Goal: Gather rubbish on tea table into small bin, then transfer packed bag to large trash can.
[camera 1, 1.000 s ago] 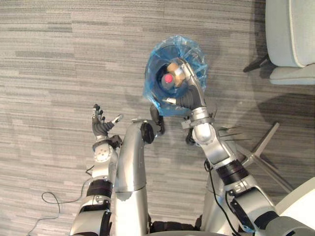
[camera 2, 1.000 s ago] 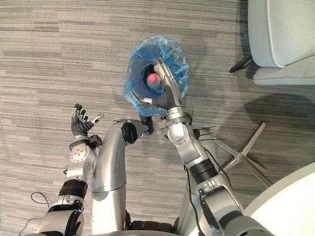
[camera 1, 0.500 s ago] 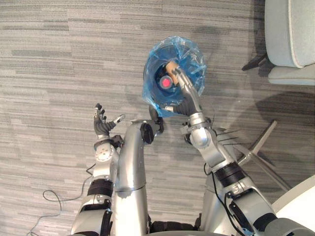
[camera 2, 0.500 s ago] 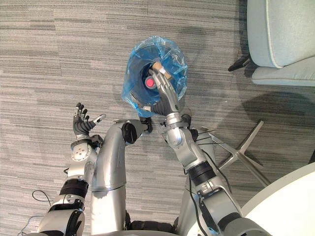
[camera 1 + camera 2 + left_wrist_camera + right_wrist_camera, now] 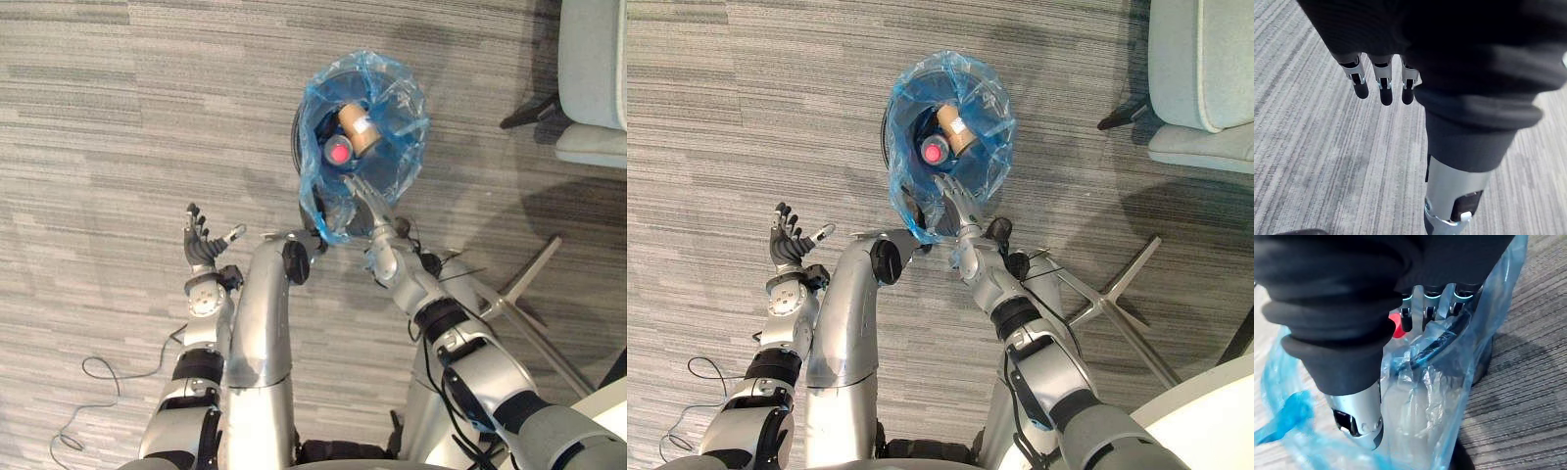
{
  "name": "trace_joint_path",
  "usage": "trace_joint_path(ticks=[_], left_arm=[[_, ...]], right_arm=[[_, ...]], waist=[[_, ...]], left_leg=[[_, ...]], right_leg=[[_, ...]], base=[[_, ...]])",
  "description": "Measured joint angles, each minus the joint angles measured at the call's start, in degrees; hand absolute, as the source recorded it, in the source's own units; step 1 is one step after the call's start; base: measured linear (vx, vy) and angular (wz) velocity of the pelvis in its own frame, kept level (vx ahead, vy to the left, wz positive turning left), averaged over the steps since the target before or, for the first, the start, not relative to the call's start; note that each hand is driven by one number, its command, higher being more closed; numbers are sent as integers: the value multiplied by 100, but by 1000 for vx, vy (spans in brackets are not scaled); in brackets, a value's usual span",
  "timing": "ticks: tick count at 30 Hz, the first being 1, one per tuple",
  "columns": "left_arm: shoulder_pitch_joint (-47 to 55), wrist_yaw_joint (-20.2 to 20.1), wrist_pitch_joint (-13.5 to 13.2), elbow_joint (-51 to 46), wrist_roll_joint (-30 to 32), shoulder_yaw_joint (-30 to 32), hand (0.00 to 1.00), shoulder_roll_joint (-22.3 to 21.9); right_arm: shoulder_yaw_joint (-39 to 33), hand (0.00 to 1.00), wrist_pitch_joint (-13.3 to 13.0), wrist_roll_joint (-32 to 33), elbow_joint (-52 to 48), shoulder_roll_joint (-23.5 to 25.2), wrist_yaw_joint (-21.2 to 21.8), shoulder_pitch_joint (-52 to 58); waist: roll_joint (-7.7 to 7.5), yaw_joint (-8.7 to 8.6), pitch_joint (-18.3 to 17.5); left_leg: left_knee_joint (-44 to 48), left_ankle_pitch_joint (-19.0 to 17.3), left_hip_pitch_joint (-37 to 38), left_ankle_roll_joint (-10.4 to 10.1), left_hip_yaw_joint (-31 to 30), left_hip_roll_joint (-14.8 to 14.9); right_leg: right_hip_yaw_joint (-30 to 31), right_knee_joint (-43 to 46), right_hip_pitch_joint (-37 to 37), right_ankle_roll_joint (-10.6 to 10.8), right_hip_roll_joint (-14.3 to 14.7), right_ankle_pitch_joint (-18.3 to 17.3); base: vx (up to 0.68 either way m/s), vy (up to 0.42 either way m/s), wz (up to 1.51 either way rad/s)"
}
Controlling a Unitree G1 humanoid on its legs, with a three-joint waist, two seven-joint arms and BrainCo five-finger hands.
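The small bin [image 5: 297,137] sits on the grey striped carpet [image 5: 118,117] at roughly 12 o'clock from the robot, lined with a crinkly blue bag [image 5: 407,147] that flops out over the rim all the way round. There's rubbish down inside it: a dark bottle with a red cap [image 5: 338,151], and a brown cardboard-looking cylinder [image 5: 358,127] just beside it at about its 1 o'clock, tilted against the liner.

The right hand [image 5: 370,204] is at the bin's 6 o'clock edge, pointing in toward the middle. In the right wrist view its fingers [image 5: 1431,308] are straight and spread only a little, reaching past the bunched plastic toward the red cap, with the thumb out on the other side of that fold of bag. So it's flat-fingered and up against the liner. I honestly can't tell if it's actually nipping the plastic, but nothing looks curled round it.

The left hand [image 5: 200,247] is off at around 8 o'clock from the bin, well apart from it, up over bare carpet with the fingers [image 5: 1381,83] straight and fanned wide, holding nothing.

Around the edges there's a pale armchair [image 5: 593,78] at the bin's 2 o'clock, some angled metal legs [image 5: 529,284] at about 4 o'clock, and the curved edge of a white table [image 5: 1205,421] further out at 5 o'clock.
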Motion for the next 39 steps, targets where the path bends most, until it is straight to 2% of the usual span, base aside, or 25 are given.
trace_joint_path(ticks=[6, 13, 16, 21, 22, 25, 27, 28, 29, 31, 34, 36, 39], left_arm=[[-34, 1, 1, -2, -15, -14, 0, -27], [-15, 25, 79, -28, 5, 3, 0, -56], [140, 44, 166, -135, 71, 36, 0, -97], [521, 2, 272, -279, 387, -88, 0, -387], [590, 1, 290, -277, 407, -101, 0, -417], [1029, -5, 355, -289, 456, -278, 0, -391], [1470, -23, 380, -281, 516, -384, 0, -344], [1579, -46, 383, -273, 534, -426, 0, -332], [1793, -121, 383, -265, 632, -493, 0, -277], [2061, -153, 389, -206, 687, -619, 0, -240], [2480, -275, 384, 216, 821, -866, 0, -132], [2624, -334, 385, 242, 883, -887, 0, -69], [2950, -440, 385, 284, 981, -936, 0, 96]], right_arm=[[-89, 100, -15, 336, 21, -68, -51, -63], [-236, 100, -73, 727, -1118, -99, -75, 468], [-256, 100, -102, 914, -1769, -94, -78, 867], [-296, 100, -269, 1438, -2698, 75, -48, 1768], [-295, 100, -287, 1529, -2788, 115, -38, 1881], [-235, 100, -400, 1900, -3283, 317, 10, 2471], [-16, 100, -550, 2234, -3596, 405, 177, 2961], [55, 100, -576, 2300, -3694, 405, 225, 3096], [204, 100, -667, 2381, -3843, 412, 300, 3309], [385, 100, -780, 2481, -4103, 406, 417, 3595], [552, 100, -988, 2518, -4127, 331, 748, 3902], [613, 100, -988, 2522, -4123, 313, 871, 3921], [672, 100, -1000, 2530, -4121, 205, 1142, 3895]], waist=[[1, 54, 0], [3, 47, -2], [2, 29, -4], [-43, -15, -28], [-50, -33, -30], [-189, -119, -105], [-400, -134, -282], [-460, -129, -350], [-593, -128, -486], [-698, -135, -719], [-725, -191, -1469], [-721, -262, -1588], [-726, -279, -1816]], left_leg=[[50, 23, -26, 16, -18, -7], [98, 30, 147, 6, -91, 16], [-8, 29, 534, 4, -95, 19], [-754, 147, 1741, -163, -93, -52], [-873, 188, 1926, -141, -93, -62], [-1598, 373, 2975, -91, -72, -195], [-2312, 534, 3891, -149, -49, -240], [-2500, 573, 4105, -203, -50, -248], [-2885, 681, 4529, -246, -47, -283], [-3451, 853, 5069, -287, -84, -347], [-4649, 1280, 5829, -358, -104, -457], [-4924, 1401, 6096, -328, -69, -467], [-5507, 1612, 6682, -220, 303, -401]], right_leg=[[-3, 83, -28, -29, -13, -22], [-86, 101, 222, 22, -9, -63], [-135, -36, 640, 25, -3, -63], [-379, -811, 1938, 40, -10, 46], [-425, -922, 2139, 27, -10, 76], [-571, -1589, 3180, -22, -2, 230], [-665, -2328, 4082, 15, 130, 411], [-697, -2524, 4300, 23, 165, 469], [-770, -2906, 4715, 30, 213, 564], [-891, -3467, 5273, 65, 301, 710], [-962, -4637, 5981, 157, 550, 1115], [-946, -4962, 6227, 145, 636, 1267], [-484, -5837, 6630, 151, 930, 1772]], base=[[-51, 7, 2], [-61, 7, 2], [-59, -4, 1], [-35, -31, 12], [11, -49, 19], [39, -64, 14], [76, -83, -6], [116, -98, -1], [106, -81, 3], [136, -84, 7], [168, -47, 0], [147, -5, -14], [103, 29, -73]])
